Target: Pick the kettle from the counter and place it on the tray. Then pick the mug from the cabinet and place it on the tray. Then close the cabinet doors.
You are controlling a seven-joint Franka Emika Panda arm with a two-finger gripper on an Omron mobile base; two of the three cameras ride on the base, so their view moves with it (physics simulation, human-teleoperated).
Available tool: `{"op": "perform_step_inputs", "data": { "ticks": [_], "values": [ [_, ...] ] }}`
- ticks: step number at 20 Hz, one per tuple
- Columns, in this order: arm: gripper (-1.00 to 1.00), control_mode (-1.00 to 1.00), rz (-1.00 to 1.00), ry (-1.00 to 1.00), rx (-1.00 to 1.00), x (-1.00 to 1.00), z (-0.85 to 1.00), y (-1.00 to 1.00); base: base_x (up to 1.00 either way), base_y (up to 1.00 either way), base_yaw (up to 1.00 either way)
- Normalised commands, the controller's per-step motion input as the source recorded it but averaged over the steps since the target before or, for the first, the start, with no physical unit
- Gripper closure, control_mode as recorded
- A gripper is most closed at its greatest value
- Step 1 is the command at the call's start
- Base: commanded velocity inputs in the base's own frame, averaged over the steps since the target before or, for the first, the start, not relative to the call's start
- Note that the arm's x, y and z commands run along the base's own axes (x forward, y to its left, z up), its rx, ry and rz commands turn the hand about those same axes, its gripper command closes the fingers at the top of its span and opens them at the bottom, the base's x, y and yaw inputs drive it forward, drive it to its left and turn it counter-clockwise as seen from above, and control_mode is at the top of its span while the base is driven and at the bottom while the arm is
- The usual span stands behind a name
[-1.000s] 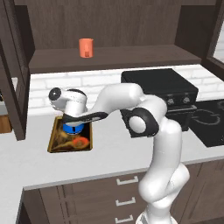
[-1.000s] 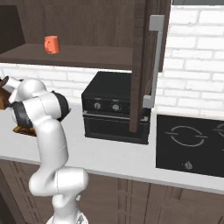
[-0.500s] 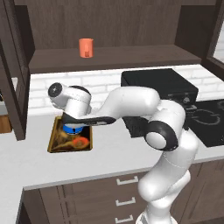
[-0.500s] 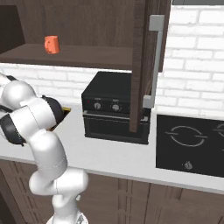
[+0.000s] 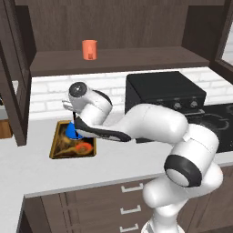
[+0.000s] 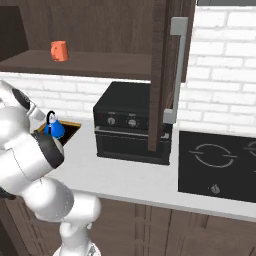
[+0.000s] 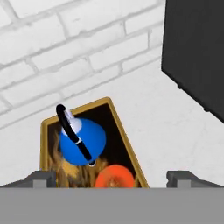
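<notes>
Blue kettle [image 7: 82, 141] sits upright on the tray [image 7: 123, 140], toward its back half near the brick wall, black arched handle over the top. Also seen in left base view [image 5: 71, 131], partly behind the arm, and in right base view [image 6: 54, 128] at the tray's back corner. Tray [image 5: 59, 136] lies flat on the counter [image 5: 54, 170], gold rim, dark brown picture with an orange-red patch at the front, just ahead of the kettle. Tray corner visible in right base view [image 6: 73, 126].

Gripper [image 7: 111, 178] hovers above the tray's front part, jaws spread wide, nothing between them; fingertips [image 7: 43, 178] apart at either side of the hand view's bottom, not touching kettle. In left base view the hand is over the tray, fingers hidden behind the wrist.

Orange mug [image 5: 89, 49] stands upright on the cabinet [image 5: 113, 27] shelf, left of middle, well above the tray; right base view shows it too [image 6: 59, 50], handle to its left. Cabinet doors swung out: left door [image 5: 13, 77] at the left edge of left base view, right door [image 6: 160, 75] with silver bar handle [image 6: 176, 70] in front of the black oven [image 6: 131, 122]. Oven sits on counter to the right of tray. Black cooktop [image 6: 220, 165] further right. Drawer fronts [image 5: 127, 207] with white handles under counter.
</notes>
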Motion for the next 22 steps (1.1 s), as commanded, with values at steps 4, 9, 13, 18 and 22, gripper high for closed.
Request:
{"op": "perform_step_inputs", "data": {
  "ticks": [4,9,13,18,22],
  "values": [
    [-1.0,-1.0,0.21,-0.06,0.13,-0.31,0.99,-0.3,0.0,0.0,0.0],
    [-1.0,-1.0,0.23,-0.01,-0.04,0.0,0.95,-0.23,0.0,0.0,0.0],
    [-1.0,-1.0,0.24,0.02,-0.14,0.39,0.67,-0.06,0.0,0.0,0.0],
    [-1.0,-1.0,0.1,0.03,-0.03,0.13,0.05,0.0,0.0,0.0,0.0],
    [-1.0,-1.0,0.0,-0.14,0.0,0.0,0.16,-0.08,0.0,0.0,0.0]
  ]
}}
